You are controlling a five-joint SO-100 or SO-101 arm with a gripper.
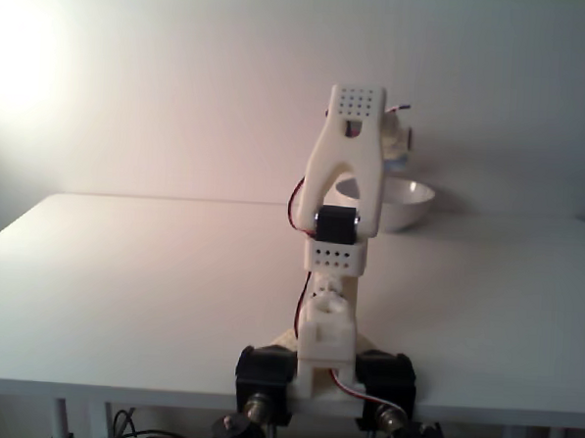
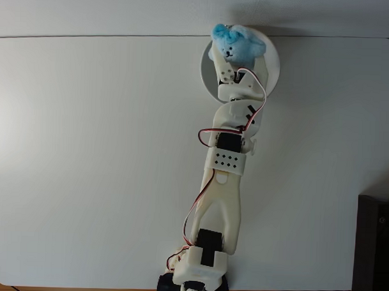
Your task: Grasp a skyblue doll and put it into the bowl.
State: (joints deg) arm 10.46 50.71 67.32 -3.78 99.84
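In the fixed view from above, the skyblue doll (image 2: 236,45), a fuzzy pale-blue plush, sits over the far part of the white bowl (image 2: 272,66). My gripper (image 2: 228,58) reaches out over the bowl and is open at the doll's near side. In the fixed view from the front, the bowl (image 1: 411,201) stands at the back of the table, right of centre. The upper arm hides most of the gripper there. A sliver of the doll (image 1: 399,163) peeks out beside the arm, just above the bowl's rim.
The white table (image 2: 86,148) is bare on both sides of the arm. Its base (image 2: 193,283) is clamped at the near edge. A dark object (image 2: 376,247) stands off the table's right edge. A wall rises behind the far edge.
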